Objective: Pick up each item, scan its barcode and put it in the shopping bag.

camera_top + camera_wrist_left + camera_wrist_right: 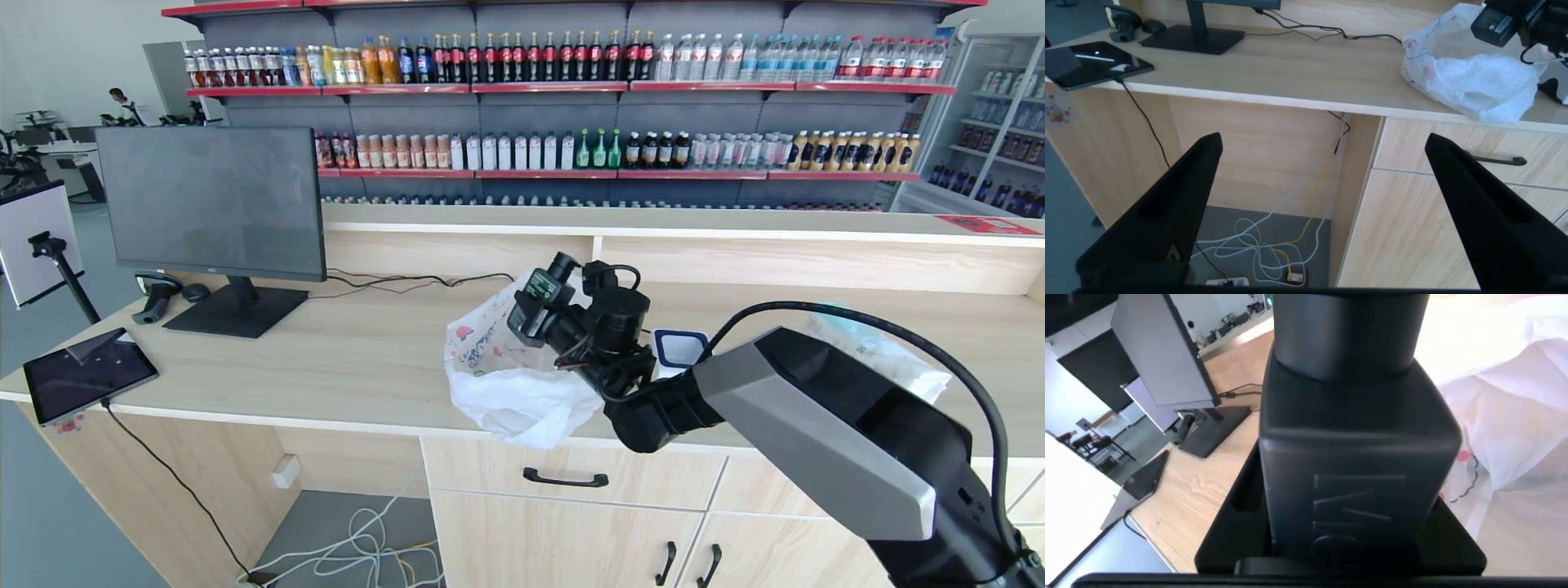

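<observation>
Entry, right gripper point(567, 327): I am clenching its jaws on a dark bottle point(535, 304). The bottle's round cap is pointing away from my wrist, toward the back edge of the counter point(326, 351). The bottle is hanging over the upper right part of the shopping bag point(506, 384), at its crumpled mouth. I cannot tell whether bottle and plastic are touching.

The bag is sitting at the counter's front edge, about midway along. Its lower folds are sagging over that edge above a drawer point(565, 478).

Entry, left gripper point(1323, 212): jaws released, fingers point(1167, 220) spread wide, gripping nothing. It is hanging low in front of the counter, below the front edge, facing the bay where loose cables point(1257, 245) are lying on the floor. The bag is well apart from it, up on the counter toward my right.

Other items: a white box with a blue border point(679, 347) is standing just beside my right wrist, between the bag and a clear plastic packet point(890, 359) nearer the right end. A monitor point(212, 200) and a handheld scanner point(153, 296) are standing toward the left end. A tablet point(88, 371) is lying at the left front corner.
</observation>
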Robot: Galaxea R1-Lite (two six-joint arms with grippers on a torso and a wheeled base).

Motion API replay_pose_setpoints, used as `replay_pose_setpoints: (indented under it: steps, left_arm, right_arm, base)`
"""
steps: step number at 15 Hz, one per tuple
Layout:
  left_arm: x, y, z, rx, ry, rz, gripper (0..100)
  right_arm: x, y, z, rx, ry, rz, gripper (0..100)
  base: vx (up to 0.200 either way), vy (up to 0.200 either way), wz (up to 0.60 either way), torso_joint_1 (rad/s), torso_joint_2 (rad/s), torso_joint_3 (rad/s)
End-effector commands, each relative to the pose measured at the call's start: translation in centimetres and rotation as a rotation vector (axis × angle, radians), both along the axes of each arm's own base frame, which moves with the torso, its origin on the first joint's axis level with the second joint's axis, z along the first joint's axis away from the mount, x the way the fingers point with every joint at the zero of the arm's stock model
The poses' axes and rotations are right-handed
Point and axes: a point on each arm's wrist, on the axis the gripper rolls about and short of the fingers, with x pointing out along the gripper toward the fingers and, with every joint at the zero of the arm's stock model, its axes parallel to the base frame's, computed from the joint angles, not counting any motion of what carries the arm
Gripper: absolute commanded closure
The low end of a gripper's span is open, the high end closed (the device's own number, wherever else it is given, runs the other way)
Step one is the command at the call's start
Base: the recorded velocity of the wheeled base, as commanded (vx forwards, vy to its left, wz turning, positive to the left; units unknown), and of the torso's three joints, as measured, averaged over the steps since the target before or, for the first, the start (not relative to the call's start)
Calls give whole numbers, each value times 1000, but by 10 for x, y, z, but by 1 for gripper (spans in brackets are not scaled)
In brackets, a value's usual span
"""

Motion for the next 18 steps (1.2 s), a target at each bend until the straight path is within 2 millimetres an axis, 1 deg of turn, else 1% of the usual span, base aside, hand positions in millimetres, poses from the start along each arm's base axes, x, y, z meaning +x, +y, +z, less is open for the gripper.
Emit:
replay_pose_setpoints:
  steps: [1,3,5,8,11,14,18]
  left_arm:
    - [0,0,0,0,0,-1,0]
    - [0,0,0,0,0,0,0]
    - [0,0,0,0,0,0,0]
    - [0,0,0,0,0,0,0]
    - [0,0,0,-1,0,2,0]
    - [0,0,0,-1,0,2,0]
    - [0,0,0,-1,-2,2,0]
  right_arm:
    - [3,1,-14,-4,27,0,100]
    - [5,3,-29,-17,59,1,100]
    - [8,4,-39,-12,72,-2,100]
    - [10,5,-41,-12,72,0,100]
    - [13,9,-53,-20,76,-1,100]
    - [14,9,-72,-57,94,-4,100]
    - [18,10,-80,-57,98,-34,100]
  base:
    - [0,0,0,0,0,0]
    - [0,0,0,0,0,0]
    - [0,0,0,0,0,0]
    - [0,0,0,0,0,0]
    - [0,0,0,0,0,0]
    - [0,0,0,0,0,0]
    - [0,0,0,0,0,0]
